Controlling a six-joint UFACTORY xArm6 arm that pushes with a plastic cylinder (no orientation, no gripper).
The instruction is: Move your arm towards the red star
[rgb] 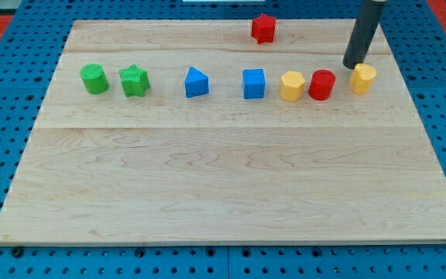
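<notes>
The red star sits near the view's top, right of centre, on the wooden board. My tip is at the view's upper right, well to the right of the red star and a little lower. It stands just above and left of a yellow block, close to it, and up and right of a red round block.
A row runs across the upper board: a green round block, a green star, a blue triangular block, a blue cube and a second yellow block. A blue pegboard surrounds the board.
</notes>
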